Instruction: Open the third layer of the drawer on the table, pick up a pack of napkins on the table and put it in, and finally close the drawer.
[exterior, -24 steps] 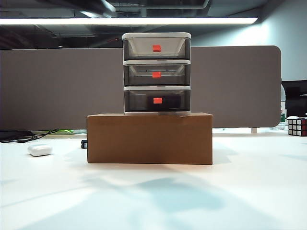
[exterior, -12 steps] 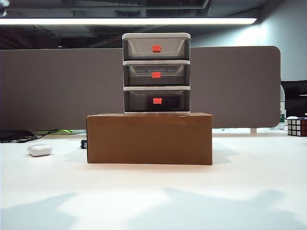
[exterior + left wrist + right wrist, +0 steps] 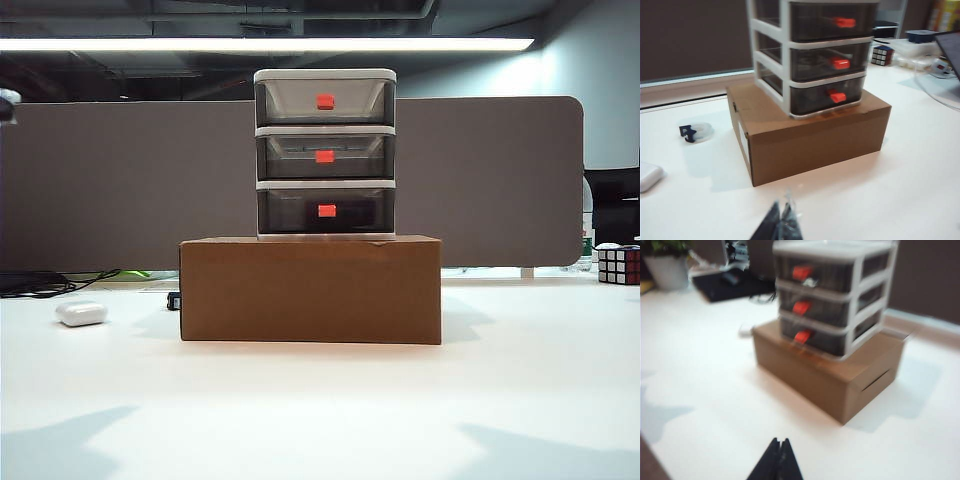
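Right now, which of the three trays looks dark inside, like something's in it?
The bottom tray, the one sitting right on the cardboard box. It looks darkest behind its red handle; the top tray is pale and see-through, the middle tray in between.

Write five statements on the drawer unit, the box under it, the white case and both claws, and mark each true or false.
1. The drawer stands on top of a brown cardboard box. True.
2. The third layer is pulled out. False: it sits flush with the two trays above it, its red handle facing forward.
3. The left claw is shut and holds nothing. True: its tips meet, low over the table, in front of the box.
4. The right claw grips the lowest red handle. False: it is shut on nothing, well short of the drawer.
5. The small white case lies on top of the box. False: it rests on the table, left of the box.
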Available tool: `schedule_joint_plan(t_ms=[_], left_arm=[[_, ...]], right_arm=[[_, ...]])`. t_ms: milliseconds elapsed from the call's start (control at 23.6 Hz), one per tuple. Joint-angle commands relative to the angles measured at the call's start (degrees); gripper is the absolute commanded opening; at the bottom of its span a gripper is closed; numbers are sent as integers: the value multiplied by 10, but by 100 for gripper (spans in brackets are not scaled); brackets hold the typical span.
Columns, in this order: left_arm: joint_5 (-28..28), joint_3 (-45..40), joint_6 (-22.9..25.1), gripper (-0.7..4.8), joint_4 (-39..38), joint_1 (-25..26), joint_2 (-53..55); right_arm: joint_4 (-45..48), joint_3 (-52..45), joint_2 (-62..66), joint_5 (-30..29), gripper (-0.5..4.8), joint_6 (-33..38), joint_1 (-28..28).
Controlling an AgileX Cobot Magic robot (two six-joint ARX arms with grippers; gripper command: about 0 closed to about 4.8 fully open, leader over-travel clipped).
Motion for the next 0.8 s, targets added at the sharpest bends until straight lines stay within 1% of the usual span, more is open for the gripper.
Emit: schedule_joint_plan(t_ms=[42,127,254,296,381,465,550,592,634,719,761,803], left_arm=[[17,-24,22,-6,45,1,1],[18,-40,22,-6,62,1,1],[20,-52,25,-6,85,1,1],[21,-52,30,-6,85,1,1],[20,-52,54,-6,78,4,1],[21,-52,63,-6,58,15,1],[21,-52,67,-6,38,40,1],[23,-52,77,-6,25,68,1],[32,-52,81,-6,22,85,1],[73,-52,90,-6,20,134,1],[120,-52,90,-6,23,186,1],[146,-52,90,-6,24,221,1]], right_arm=[[118,-57,-11,-14,-6,16,4],[160,-95,-14,2,-6,25,4],[193,-136,-14,16,-6,25,3],[200,-146,-14,16,-6,25,3],[223,-175,-14,16,-6,25,3],[210,-177,-14,25,-6,5,3],[209,-177,-14,34,-6,-20,-4],[208,-177,-14,50,-6,-21,-10],[208,-177,-14,61,-6,-21,-15],[208,-177,-14,76,-6,-21,-31],[209,-177,-14,76,-6,-23,-49],[208,-177,-14,76,-6,-23,-63]])
